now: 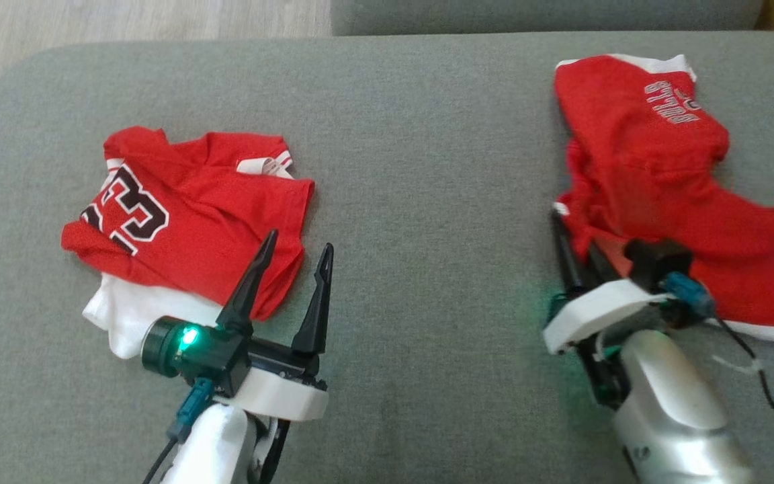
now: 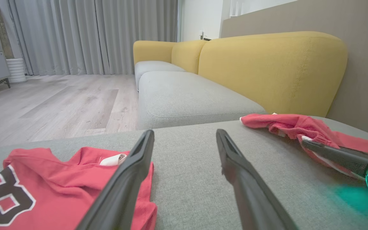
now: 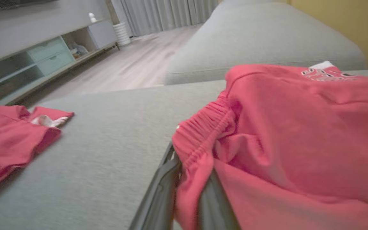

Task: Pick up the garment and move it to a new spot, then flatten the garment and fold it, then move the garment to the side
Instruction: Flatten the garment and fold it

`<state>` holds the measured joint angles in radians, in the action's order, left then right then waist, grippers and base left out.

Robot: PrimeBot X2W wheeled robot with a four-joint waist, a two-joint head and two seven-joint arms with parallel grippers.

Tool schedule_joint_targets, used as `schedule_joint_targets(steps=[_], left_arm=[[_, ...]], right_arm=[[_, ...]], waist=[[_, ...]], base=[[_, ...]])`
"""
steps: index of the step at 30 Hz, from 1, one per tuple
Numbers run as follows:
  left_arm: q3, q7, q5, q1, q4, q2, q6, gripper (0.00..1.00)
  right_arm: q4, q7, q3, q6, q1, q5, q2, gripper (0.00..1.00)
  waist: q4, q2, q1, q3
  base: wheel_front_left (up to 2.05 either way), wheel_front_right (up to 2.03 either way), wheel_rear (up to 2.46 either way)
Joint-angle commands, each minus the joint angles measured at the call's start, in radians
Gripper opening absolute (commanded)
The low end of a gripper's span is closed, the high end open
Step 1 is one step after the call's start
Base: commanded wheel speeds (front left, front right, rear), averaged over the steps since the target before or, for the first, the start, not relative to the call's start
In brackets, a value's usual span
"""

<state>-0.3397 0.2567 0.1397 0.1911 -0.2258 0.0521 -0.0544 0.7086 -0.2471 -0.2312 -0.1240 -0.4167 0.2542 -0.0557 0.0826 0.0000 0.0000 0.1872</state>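
Note:
The garment (image 1: 656,175), a crumpled pair of red shorts with white trim and lettering, lies at the right of the grey cushion (image 1: 427,168). My right gripper (image 1: 578,245) is at its near left edge. In the right wrist view that gripper (image 3: 187,172) is shut on the gathered elastic waistband of the garment (image 3: 283,127), with red cloth pinched between the two fingers. My left gripper (image 1: 298,242) stands open over the cushion with nothing in it. The left wrist view shows the same open gripper (image 2: 184,132), and the garment (image 2: 286,124) far to its right.
A folded red jersey (image 1: 185,215) with a black number lies on a white cloth at the left, just beside my left fingers. Yellow backrests (image 2: 267,70) stand behind the cushions. Wooden floor and a low cabinet (image 3: 27,64) lie beyond the cushion's edge.

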Motion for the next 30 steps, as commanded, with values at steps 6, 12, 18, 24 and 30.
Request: schedule_joint_targets(steps=[6, 12, 18, 24, 30], left_arm=[[0.026, 0.005, -0.001, 0.013, 0.023, 0.000, -0.002, 1.00], [0.029, 0.005, 0.001, -0.001, 0.024, -0.001, 0.000, 1.00], [0.027, 0.005, 0.000, -0.014, 0.031, -0.001, 0.001, 1.00], [0.022, 0.005, 0.000, -0.003, 0.039, -0.001, -0.001, 1.00], [0.014, 0.005, 0.004, 0.015, 0.040, -0.001, -0.002, 1.00]], right_arm=[[-0.140, -0.009, -0.240, -0.007, 0.024, 0.119, 0.006, 0.00], [-0.241, 0.056, -0.407, -0.007, 0.062, 0.231, 0.006, 0.00], [-0.285, 0.119, -0.440, -0.007, 0.077, 0.273, 0.006, 0.00], [-0.225, 0.159, -0.359, -0.007, 0.032, 0.244, 0.003, 0.00], [-0.132, 0.181, -0.310, -0.007, -0.029, 0.199, -0.004, 0.00]], waist=[[-0.004, 0.0000, 0.0000, -0.028], [0.004, 0.0000, 0.0000, -0.048], [0.015, 0.0000, 0.0000, -0.047], [0.032, 0.0000, 0.0000, -0.017], [0.052, 0.0000, 0.0000, 0.008]], base=[[0.00, 0.00, 0.00], [0.00, 0.00, 0.00], [0.00, 0.00, 0.00], [0.00, 0.00, 0.00], [0.00, 0.00, 0.00]])
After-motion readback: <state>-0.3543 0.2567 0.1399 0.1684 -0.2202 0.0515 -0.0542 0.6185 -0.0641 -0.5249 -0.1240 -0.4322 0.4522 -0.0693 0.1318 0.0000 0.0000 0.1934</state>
